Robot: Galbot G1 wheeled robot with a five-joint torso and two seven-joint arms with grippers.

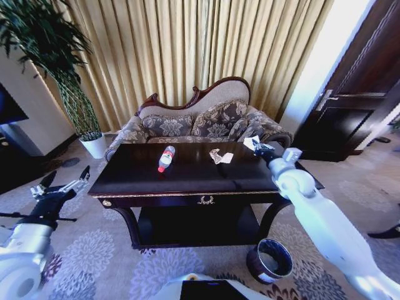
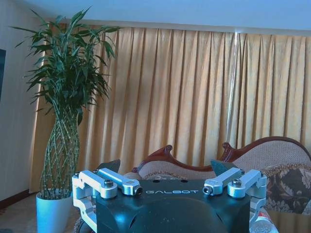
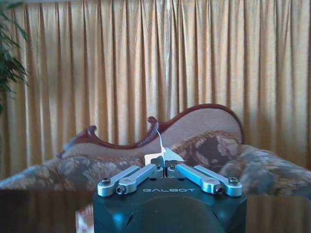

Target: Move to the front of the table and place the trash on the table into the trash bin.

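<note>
Head view: we see the right gripper [image 1: 257, 146] raised over the table's [image 1: 125, 178] far right corner, clamped on a white paper scrap [image 1: 250, 142]; bottle [image 1: 165, 158] and paper wad [image 1: 220, 156] lie mid-table, the trash bin [image 1: 270, 260] on the floor. Left gripper [image 1: 65, 183] hangs spread apart left of the table. Right wrist view: fingers together pinch the scrap [image 3: 163, 154].

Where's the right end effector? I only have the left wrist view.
Observer: The right end effector is over the far right part of the table, shut on a paper scrap.
Operator: Bottle?
Observer: The bottle lies on its side mid-table.
Operator: Bin?
Observer: The trash bin stands on the carpet by the table's front right leg.
</note>
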